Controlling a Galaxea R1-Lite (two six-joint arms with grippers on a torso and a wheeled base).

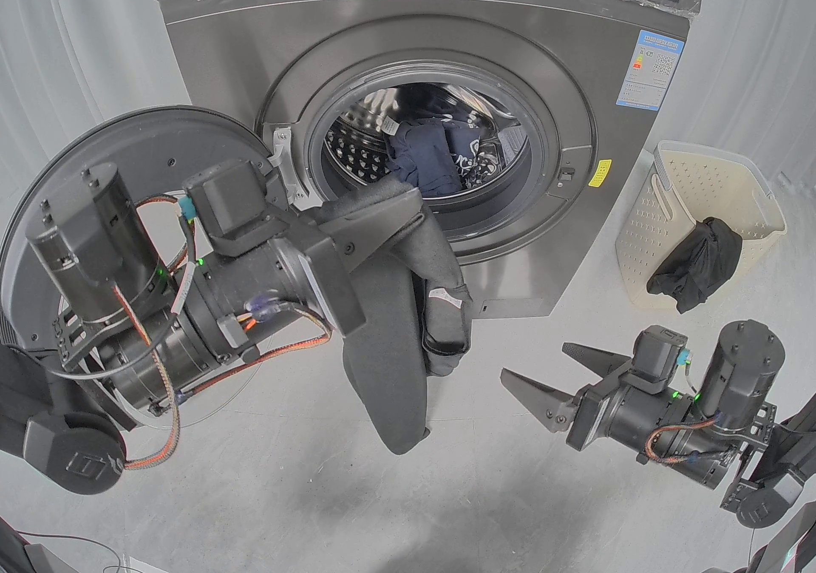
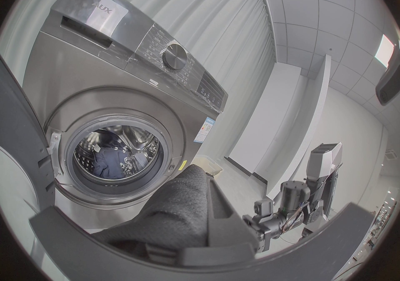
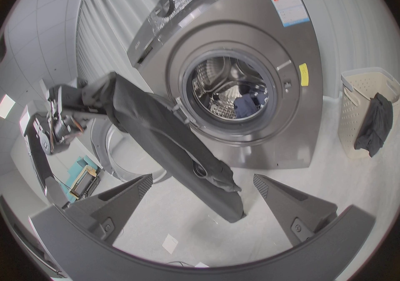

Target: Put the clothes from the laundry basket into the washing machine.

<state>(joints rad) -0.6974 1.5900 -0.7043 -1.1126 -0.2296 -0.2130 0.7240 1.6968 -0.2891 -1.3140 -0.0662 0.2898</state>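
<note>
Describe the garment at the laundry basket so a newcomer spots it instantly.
Find the grey washing machine; to its right stands a cream perforated laundry basket. A black garment hangs over its front rim. Unlike the grey garment in the left hand, nothing grips it.

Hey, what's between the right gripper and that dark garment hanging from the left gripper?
Nothing. The head view shows only bare floor between the open right gripper and the dark garment held in the left gripper.

One washing machine (image 1: 229,56), one laundry basket (image 1: 752,175), two end effectors (image 1: 399,205) (image 1: 535,362)
</note>
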